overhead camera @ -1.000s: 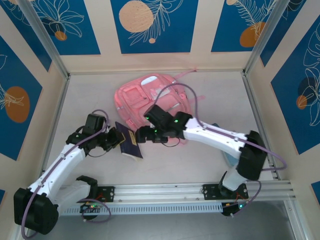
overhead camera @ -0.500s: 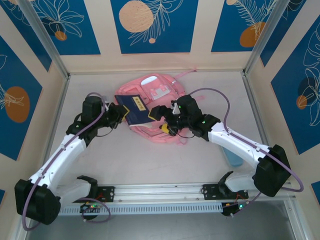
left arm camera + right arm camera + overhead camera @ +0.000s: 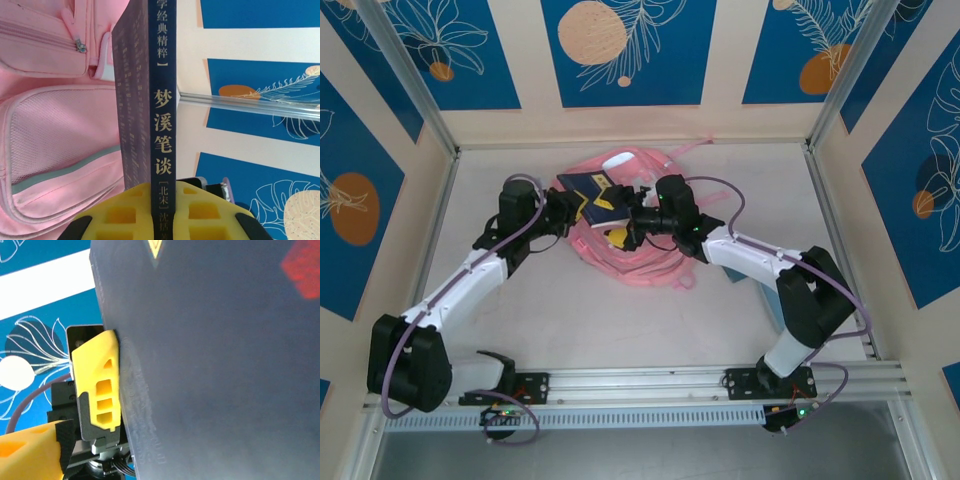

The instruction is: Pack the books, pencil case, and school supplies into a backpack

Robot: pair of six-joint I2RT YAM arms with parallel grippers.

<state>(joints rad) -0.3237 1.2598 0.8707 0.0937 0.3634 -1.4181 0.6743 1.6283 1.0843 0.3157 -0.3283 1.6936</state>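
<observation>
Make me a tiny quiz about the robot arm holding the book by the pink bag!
1. True or false: the left gripper is pinching the navy book by its edge.
2. Pick one. The backpack beside the book is: A pink, B green, C black.
3. Fill the gap: the fingers squeezing the book are coloured ____.

Key: 1 true; 2 A; 3 yellow.
</observation>
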